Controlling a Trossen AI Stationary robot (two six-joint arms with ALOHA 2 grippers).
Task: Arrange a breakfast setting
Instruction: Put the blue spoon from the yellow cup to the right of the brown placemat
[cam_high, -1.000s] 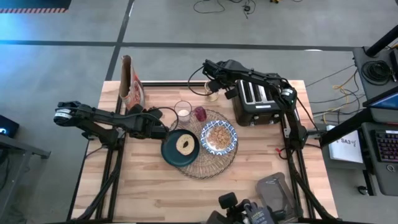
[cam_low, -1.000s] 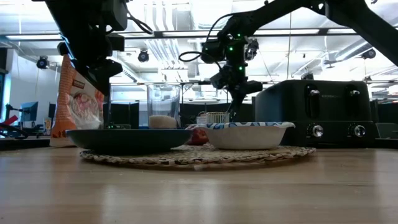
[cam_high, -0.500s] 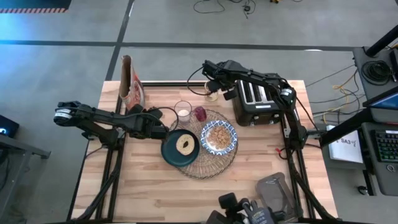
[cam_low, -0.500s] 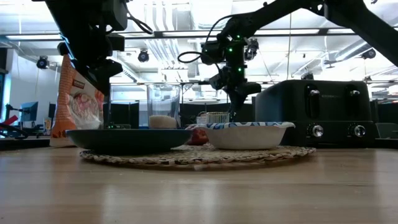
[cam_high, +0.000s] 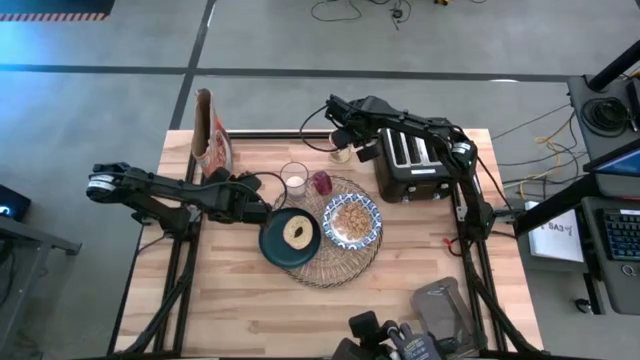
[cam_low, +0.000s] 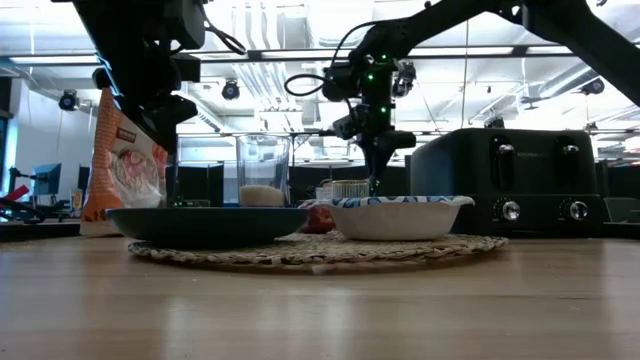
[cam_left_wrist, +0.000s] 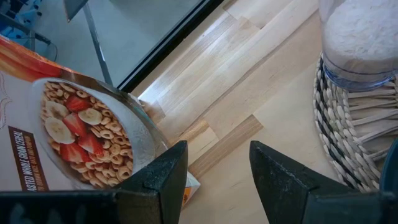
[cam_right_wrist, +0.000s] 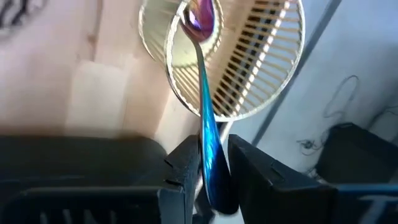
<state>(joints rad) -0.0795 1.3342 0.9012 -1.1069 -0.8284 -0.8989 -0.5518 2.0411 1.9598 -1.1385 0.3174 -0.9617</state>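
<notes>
— Where is the spoon (cam_right_wrist: 206, 118)?

— Between the 2 closing fingers of the right end effector (cam_right_wrist: 208, 167), bowl end hanging down over a small slatted holder (cam_right_wrist: 249, 59) at the far edge of the worktop (cam_high: 250, 300), just beside the black toaster (cam_high: 412, 162).

— And the rest of the setting?

— The round woven placemat (cam_high: 335, 268) lies mid-worktop. On it sit the dark teal plate (cam_high: 275, 245) with a ring-shaped pastry, the patterned bowl (cam_high: 352, 221) of cereal touching it, and a small red fruit (cam_high: 321, 183). The clear glass (cam_high: 294, 178) stands at the mat's far rim.

— The left arm?

— Its end effector (cam_left_wrist: 214, 171) is spread apart, gripping nothing, low near the plate's edge, facing the cereal box (cam_high: 211, 136).
</notes>
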